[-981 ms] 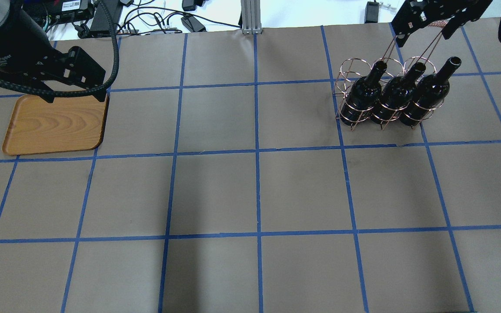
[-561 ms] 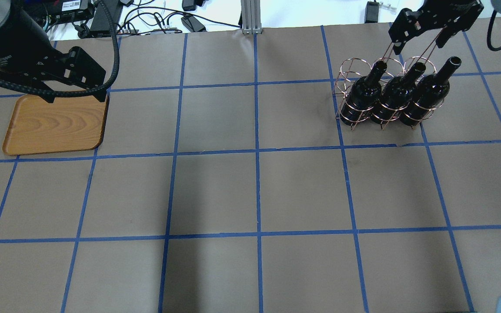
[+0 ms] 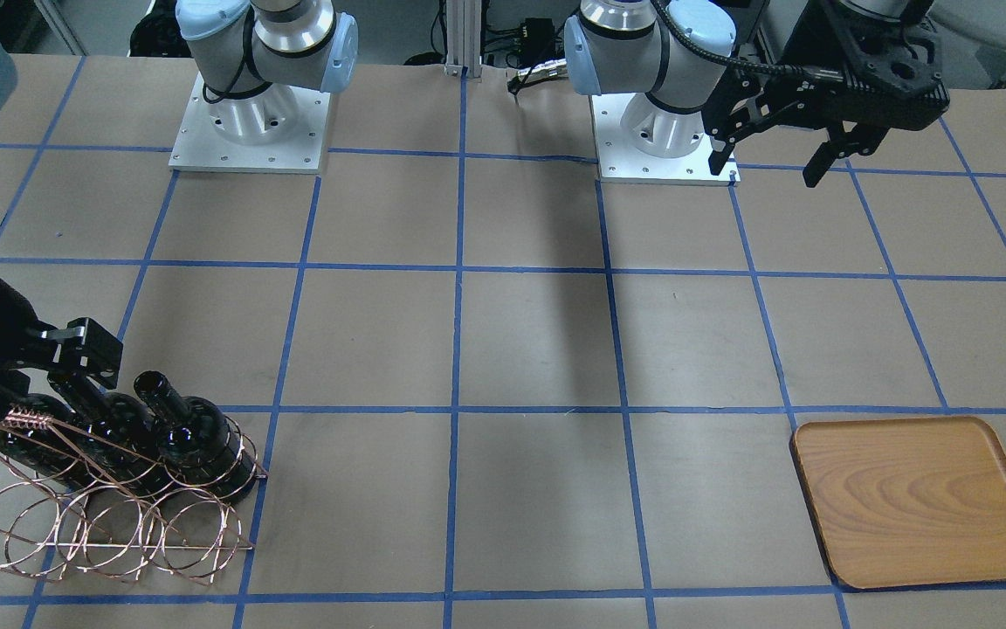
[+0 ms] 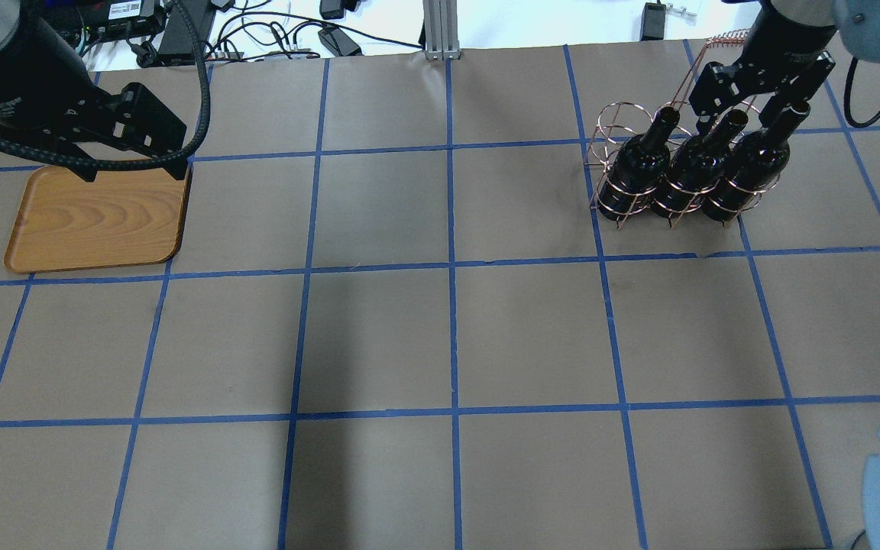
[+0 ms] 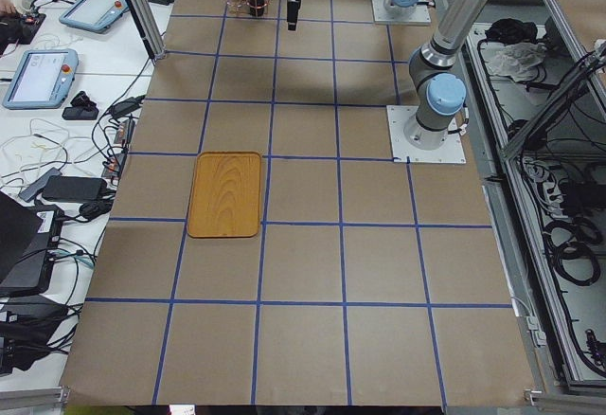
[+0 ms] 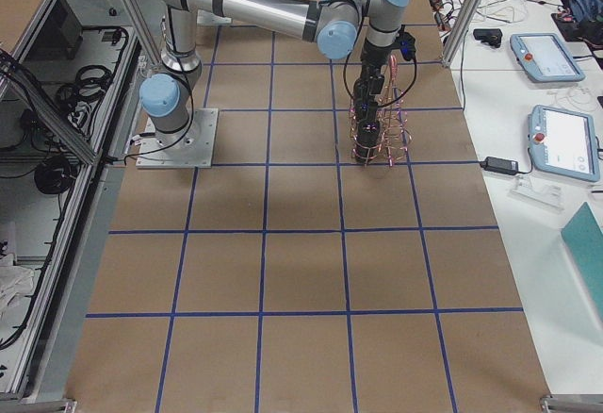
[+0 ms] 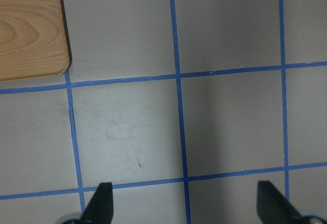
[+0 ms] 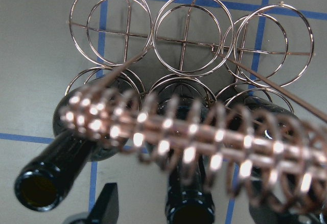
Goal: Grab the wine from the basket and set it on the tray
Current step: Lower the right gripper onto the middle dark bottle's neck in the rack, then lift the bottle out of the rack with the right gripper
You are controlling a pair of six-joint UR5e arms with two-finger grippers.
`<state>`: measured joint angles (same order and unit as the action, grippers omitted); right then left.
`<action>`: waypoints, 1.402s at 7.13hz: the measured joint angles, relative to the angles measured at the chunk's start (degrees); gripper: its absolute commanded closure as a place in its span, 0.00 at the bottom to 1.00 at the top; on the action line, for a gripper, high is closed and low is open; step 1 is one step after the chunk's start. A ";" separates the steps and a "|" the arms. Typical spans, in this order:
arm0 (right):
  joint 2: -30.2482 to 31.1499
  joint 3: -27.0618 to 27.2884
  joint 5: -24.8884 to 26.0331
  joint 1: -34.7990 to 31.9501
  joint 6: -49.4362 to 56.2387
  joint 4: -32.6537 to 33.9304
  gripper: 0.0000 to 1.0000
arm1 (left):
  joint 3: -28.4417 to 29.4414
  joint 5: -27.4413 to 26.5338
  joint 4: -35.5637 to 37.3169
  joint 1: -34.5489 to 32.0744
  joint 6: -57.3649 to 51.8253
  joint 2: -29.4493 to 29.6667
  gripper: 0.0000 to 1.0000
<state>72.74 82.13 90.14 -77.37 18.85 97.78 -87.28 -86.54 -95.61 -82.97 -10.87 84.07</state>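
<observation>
Right tool [image 4: 739, 114] is down over the basket [image 3: 119, 547] at the far right of the surface [image 4: 448, 344], fingers spread wide, released, nothing gripped. The neck of the middle bottle [image 4: 696, 172] sits between the two fingers; wrist view shows a gap on both sides of its mouth, so no contact there. Two other bottles [image 4: 638, 164] stand just beside it, one on each side. All three are dark glass, no labels, each inside its own wire loop in the basket row nearer the robot. The braided handle [image 8: 194, 142] runs right across the right wrist camera, very close and blurred (it hides part of the bottle shoulders).

Left tool [image 7: 184, 193] hangs above the surface on the other side, also released, fingers well apart, holding nothing. Bare brown paper and blue tape lines [image 4: 451, 267] are all that lie under it. The tray [image 4: 88, 221] lies flat at the far left, just beside that tool; one rounded corner shows in the left wrist view.

Middle bottle is in the basket, well apart from the tray.
</observation>
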 measured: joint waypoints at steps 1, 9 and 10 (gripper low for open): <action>-0.01 0.10 -0.13 0.25 0.05 -0.02 0.77 | 0.00 -0.02 0.02 0.00 -0.02 0.07 0.00; 8.86 -7.51 -2.06 0.24 -3.78 -9.99 0.91 | 0.00 -0.03 -0.02 0.00 -0.12 0.08 0.00; 11.07 -8.16 -1.96 0.00 -4.57 -13.86 0.92 | 0.00 -0.03 0.00 0.00 -0.12 0.05 0.00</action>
<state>83.81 73.97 88.18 -77.37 14.27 83.91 -87.28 -86.57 -95.60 -82.97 -10.99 84.12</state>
